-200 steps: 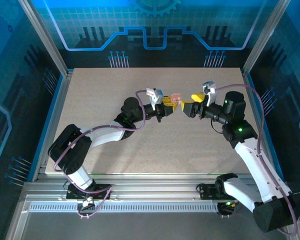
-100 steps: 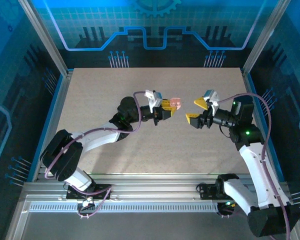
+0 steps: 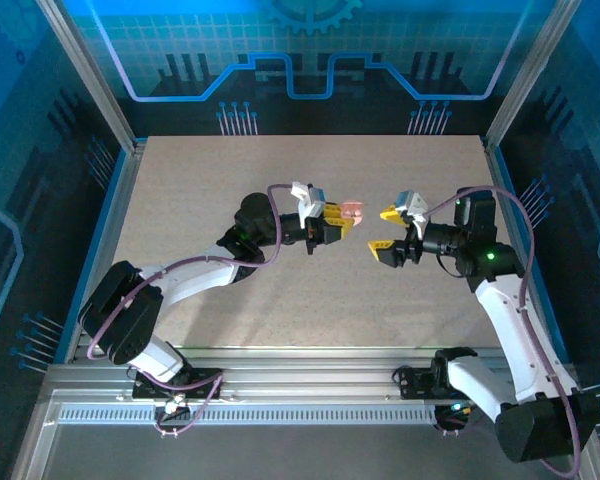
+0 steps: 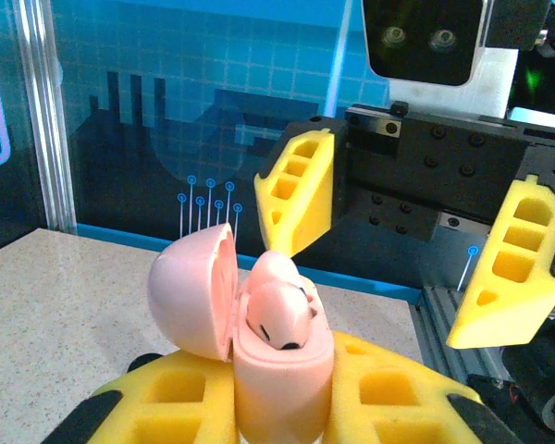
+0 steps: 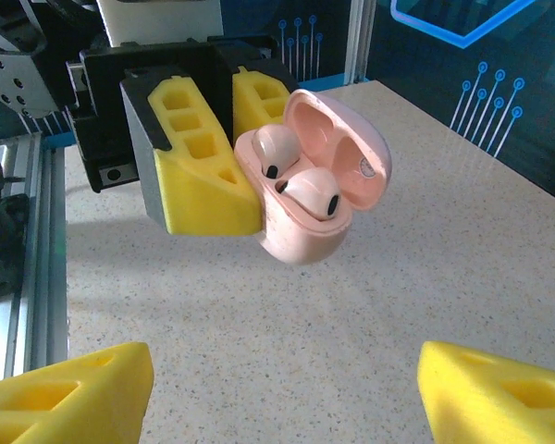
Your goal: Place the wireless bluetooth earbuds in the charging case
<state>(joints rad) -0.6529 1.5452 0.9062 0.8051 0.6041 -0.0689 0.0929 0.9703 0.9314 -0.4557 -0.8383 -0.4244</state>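
My left gripper is shut on the pale pink charging case and holds it above the table, lid swung open. Two pale pink earbuds sit in the wells of the case, against the open lid. In the left wrist view the case stands between my yellow fingers, with an earbud showing in its mouth. My right gripper hangs open just right of the case, facing it, with nothing between its fingertips.
The speckled beige table lies under both arms. Aluminium frame rails run along the left side, the right side and the near edge. Blue panels wall in the back.
The right gripper has moved toward the near edge and stands a little lower, still open. The left gripper, with the case, has shifted slightly toward the near edge.
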